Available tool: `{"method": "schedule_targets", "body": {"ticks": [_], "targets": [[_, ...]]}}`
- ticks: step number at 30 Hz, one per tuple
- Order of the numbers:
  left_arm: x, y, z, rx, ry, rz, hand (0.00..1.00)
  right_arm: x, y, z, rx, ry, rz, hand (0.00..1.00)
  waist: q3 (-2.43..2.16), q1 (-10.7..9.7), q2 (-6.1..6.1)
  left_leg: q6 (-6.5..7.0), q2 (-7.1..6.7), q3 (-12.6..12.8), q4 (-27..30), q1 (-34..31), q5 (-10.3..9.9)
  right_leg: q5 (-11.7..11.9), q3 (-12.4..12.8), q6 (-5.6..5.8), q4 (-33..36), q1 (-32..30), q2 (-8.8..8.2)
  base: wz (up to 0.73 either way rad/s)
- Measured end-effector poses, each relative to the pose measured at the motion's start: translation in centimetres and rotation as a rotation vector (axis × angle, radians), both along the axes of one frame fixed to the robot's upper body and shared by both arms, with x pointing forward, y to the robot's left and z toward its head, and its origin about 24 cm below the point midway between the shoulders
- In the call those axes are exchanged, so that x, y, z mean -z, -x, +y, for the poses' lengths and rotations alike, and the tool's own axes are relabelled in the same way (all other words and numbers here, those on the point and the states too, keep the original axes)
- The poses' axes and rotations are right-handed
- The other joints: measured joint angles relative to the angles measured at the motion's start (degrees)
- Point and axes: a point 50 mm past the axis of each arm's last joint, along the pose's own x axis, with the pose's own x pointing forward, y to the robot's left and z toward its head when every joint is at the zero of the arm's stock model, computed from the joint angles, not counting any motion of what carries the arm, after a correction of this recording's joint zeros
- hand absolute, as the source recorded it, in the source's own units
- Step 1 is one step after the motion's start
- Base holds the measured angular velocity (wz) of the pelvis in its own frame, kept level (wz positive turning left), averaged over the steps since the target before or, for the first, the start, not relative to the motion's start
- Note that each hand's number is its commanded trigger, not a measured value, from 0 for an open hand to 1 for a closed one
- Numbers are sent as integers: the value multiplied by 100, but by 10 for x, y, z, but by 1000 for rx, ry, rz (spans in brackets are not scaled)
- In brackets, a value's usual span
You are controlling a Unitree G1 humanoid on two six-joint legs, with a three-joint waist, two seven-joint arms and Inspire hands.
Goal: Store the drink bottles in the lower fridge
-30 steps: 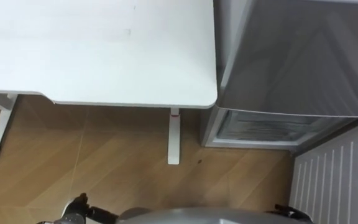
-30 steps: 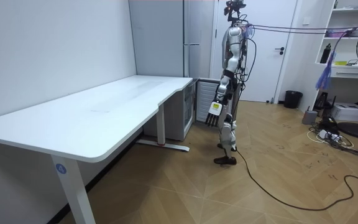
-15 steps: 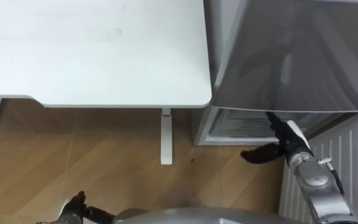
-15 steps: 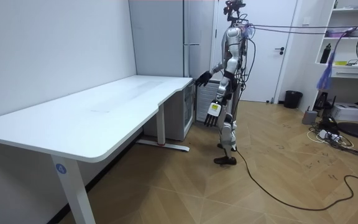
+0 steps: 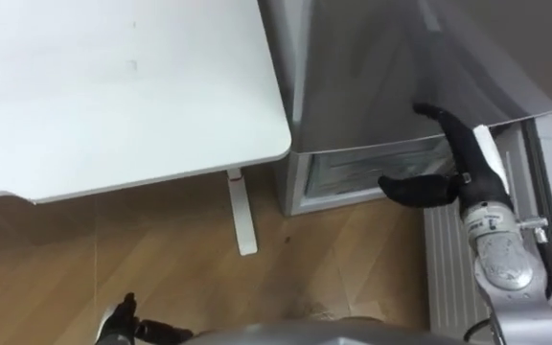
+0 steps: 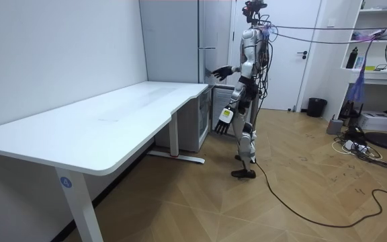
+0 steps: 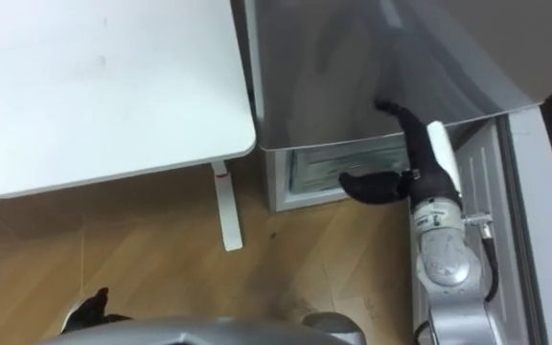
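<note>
Low at the left, the left hand (image 5: 118,321) hangs with fingers loose, partly cut off by the frame. The desk (image 5: 113,86) spreads ahead of it. The fridge (image 5: 372,67) stands tall just beyond the right hand (image 5: 463,158), its lower compartment (image 5: 353,177) facing the robot beneath those spread, empty fingers. Whether they touch the fridge is unclear.

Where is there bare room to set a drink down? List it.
The whole table top is bare, up to its corner beside the fridge. The floor under it is free around the leg. Tight: between fridge and open door, where the right hand hovers.
</note>
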Motion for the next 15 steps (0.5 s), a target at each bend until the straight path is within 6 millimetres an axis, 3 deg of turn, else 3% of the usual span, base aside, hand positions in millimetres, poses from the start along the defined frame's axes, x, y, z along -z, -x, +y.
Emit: {"method": "schedule_targets", "body": {"ticks": [3,7,15], "targets": [[0,4,1,-5,-4,6,0,3,7,-18,128,25,-24,0,-16,-82,-34,0,-1,3,0,7,0,0,6,0,-7,4,0,0],[-1,9,5,-20,-15,15,0,25,25,-46,322,23,38,0,-14,-188,-103,1,-4,17,2,26,1,0,18,0,-8,13,-5,-3],[-7,7,18,-42,-39,-14,0,34,41,-98,658,-6,34,0,30,-313,-249,2,-12,3,3,-6,2,-1,17,2,-31,5,-11,0]]}}
